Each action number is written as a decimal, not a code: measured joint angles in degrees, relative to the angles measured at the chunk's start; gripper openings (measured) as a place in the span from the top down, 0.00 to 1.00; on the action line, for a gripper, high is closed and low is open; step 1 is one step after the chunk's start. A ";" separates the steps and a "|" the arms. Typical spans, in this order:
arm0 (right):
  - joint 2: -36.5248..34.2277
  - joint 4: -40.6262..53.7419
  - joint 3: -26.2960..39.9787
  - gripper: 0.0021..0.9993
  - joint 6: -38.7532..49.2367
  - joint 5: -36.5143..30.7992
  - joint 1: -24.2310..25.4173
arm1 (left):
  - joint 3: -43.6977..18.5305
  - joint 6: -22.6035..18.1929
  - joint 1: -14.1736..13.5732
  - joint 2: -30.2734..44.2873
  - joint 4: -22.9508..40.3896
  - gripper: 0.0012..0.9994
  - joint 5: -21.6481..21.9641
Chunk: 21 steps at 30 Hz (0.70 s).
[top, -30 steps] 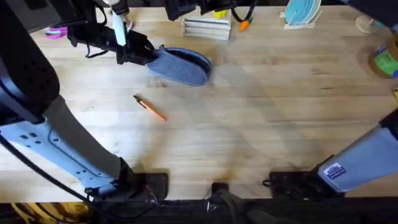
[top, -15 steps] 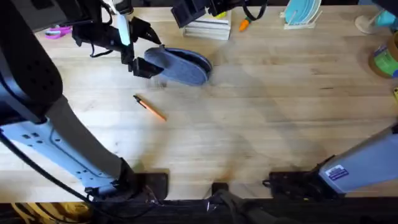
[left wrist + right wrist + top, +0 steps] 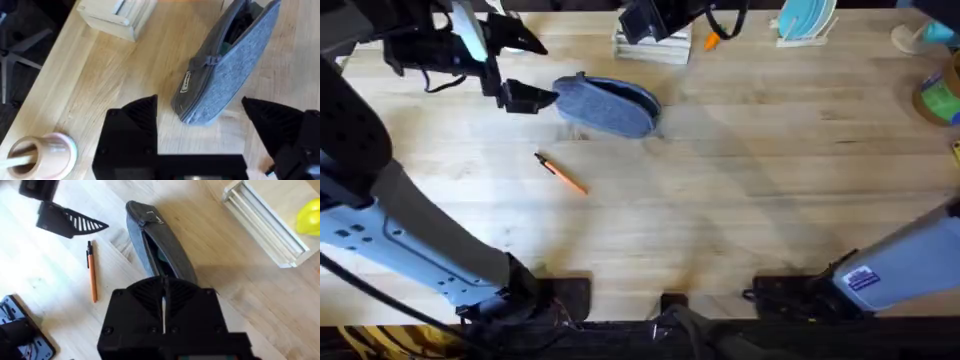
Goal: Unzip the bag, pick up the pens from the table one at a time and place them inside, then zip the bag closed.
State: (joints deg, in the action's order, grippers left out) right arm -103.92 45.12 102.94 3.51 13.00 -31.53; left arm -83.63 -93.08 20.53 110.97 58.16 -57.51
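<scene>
The grey-blue bag [image 3: 608,105] lies at the back left of the table [image 3: 740,200], its zip open along the top and a dark inside showing [image 3: 160,255]. My left gripper [image 3: 548,72] is open just left of the bag's rounded end [image 3: 210,100], not touching it; its fingers [image 3: 137,117] straddle that end from a short distance. An orange pen [image 3: 560,172] with a dark tip lies on the wood in front of the bag, also seen beside it [image 3: 92,277]. My right gripper [image 3: 642,20] hovers above the bag's far side with its fingers [image 3: 163,305] shut and nothing visibly between them.
A wooden slotted rack [image 3: 652,45] stands just behind the bag, with an orange carrot toy [image 3: 712,40] and a blue plate stand [image 3: 805,20] farther right. A tape roll [image 3: 940,100] sits at the right edge. A tan cup [image 3: 42,155] stands near the left gripper.
My left gripper opened and drew back to the left, away from the bag's end. The right gripper shifted slightly right. Bag and pen stayed put.
</scene>
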 joint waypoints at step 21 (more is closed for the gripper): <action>-11.34 -0.57 0.04 0.97 13.70 3.39 -5.01 | -1.18 -13.39 7.94 -1.28 12.36 0.01 -2.67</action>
State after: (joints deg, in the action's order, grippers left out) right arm -115.27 44.55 102.98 17.20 16.38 -36.54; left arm -84.82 -106.47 28.47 109.69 70.52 -60.18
